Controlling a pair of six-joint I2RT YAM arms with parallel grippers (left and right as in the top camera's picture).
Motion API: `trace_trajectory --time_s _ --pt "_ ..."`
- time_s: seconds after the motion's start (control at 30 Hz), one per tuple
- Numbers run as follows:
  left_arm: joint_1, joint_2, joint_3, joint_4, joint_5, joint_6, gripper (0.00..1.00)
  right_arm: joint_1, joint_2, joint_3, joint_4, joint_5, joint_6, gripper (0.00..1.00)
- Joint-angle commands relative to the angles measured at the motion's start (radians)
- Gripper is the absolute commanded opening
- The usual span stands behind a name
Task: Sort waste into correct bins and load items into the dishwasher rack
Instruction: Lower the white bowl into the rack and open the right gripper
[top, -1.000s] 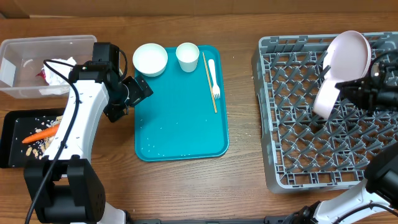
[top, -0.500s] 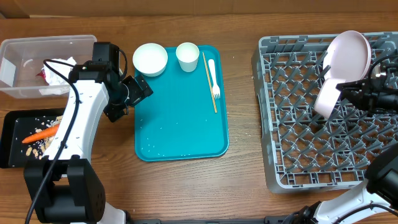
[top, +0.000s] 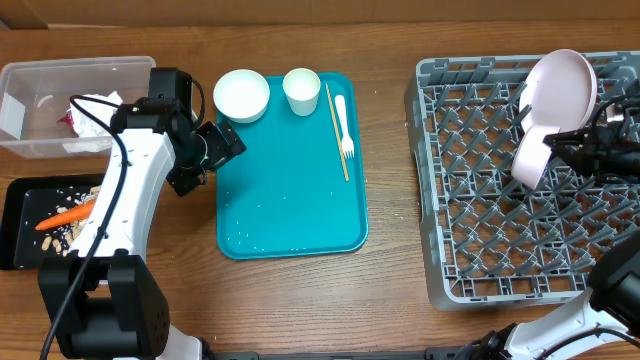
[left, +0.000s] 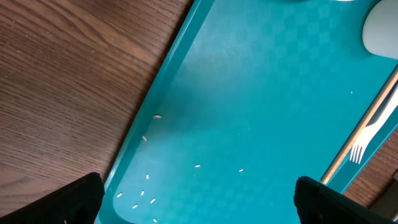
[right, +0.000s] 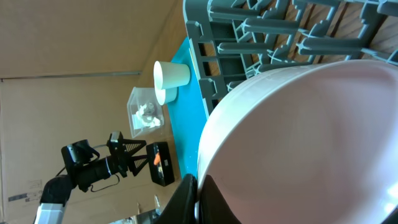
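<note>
Clamped narrow on the rim of a white bowl (top: 527, 165), right end effector (top: 552, 141), with the bowl tipped on edge just below it over the grey dishwasher rack (top: 480, 240), beside an upright white plate (top: 563, 85). Likely rigid, glossy and smooth-walled: slippery under a two-finger pinch, brittle if knocked against the hard plastic pegs, light enough for an edge grip. Best taken at the thin lip, as here, one finger inside and one outside. Better lowered between pegs than dropped.

Spread wide and holding nothing, left end effector (top: 226, 146), hovering over the left edge of the flat teal serving tray (left: 261, 93), smooth plastic dotted with white crumbs (left: 143, 196) directly beneath. Ahead of it, a second white bowl (top: 241, 95) and a small white cup (top: 301, 90), both round, hard and open-topped. For each, probably a rim pinch again. Off to its far side, a thin wooden chopstick (top: 336, 130) beside a white fork (top: 345, 125): light, stiff, lying flat on the tray, likely awkward to get fingers under.
</note>
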Motion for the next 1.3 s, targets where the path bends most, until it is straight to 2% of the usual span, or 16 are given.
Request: trace_trajectory --time_s 0.0,0.33,0.57,0.73,0.93,1.27 --pt "-0.003 -0.013 -0.002 0.003 -0.01 0.005 1.0 -0.005 -0.015 -0.008 0.027 -0.008 -0.002 0.04" --pt "-0.003 -0.013 -0.002 0.006 -0.01 0.005 1.0 -0.005 -0.015 -0.084 0.137 -0.051 0.011 0.04" --pt "-0.003 -0.013 -0.002 0.002 -0.01 0.005 1.0 -0.028 -0.019 -0.061 0.13 -0.021 0.146 0.04" --pt "-0.003 -0.013 -0.002 0.002 -0.01 0.005 1.0 -0.042 -0.039 -0.023 0.135 0.201 0.268 0.04" --pt "-0.003 -0.013 -0.002 0.007 -0.002 0.005 1.0 -0.042 -0.126 -0.016 0.184 0.522 0.522 0.04" --pt "-0.003 -0.013 -0.002 0.007 -0.002 0.005 1.0 -0.042 -0.257 -0.016 0.141 0.874 0.75 0.08"
